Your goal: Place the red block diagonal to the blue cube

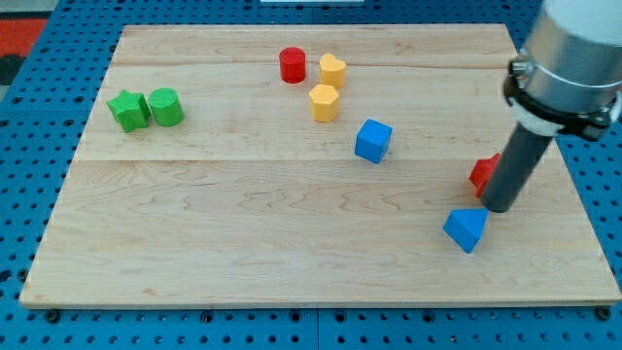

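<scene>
Your red block (482, 173) sits at the frame's right, half hidden behind the rod; the blue cube (372, 140) lies upper-left of it, well apart.

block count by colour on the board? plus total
Red: 2 — red cylinder, red block partly behind my tip
Yellow: 2 — yellow heart, yellow pentagon
Green: 2 — green star, green cylinder
Blue: 2 — blue cube, blue triangle
Total: 8

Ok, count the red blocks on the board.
2: a red cylinder near the view's top, left of the yellow blocks; another red block at right, partly hidden behind my tip.
</scene>
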Action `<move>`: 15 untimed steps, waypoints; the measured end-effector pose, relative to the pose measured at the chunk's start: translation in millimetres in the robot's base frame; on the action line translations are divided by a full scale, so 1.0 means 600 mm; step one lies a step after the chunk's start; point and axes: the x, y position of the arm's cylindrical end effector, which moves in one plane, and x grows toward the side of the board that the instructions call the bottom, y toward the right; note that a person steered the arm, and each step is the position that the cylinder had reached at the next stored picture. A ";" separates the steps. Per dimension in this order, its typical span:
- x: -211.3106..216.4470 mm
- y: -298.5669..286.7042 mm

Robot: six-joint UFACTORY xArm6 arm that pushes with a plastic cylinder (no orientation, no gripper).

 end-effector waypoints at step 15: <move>-0.294 -0.312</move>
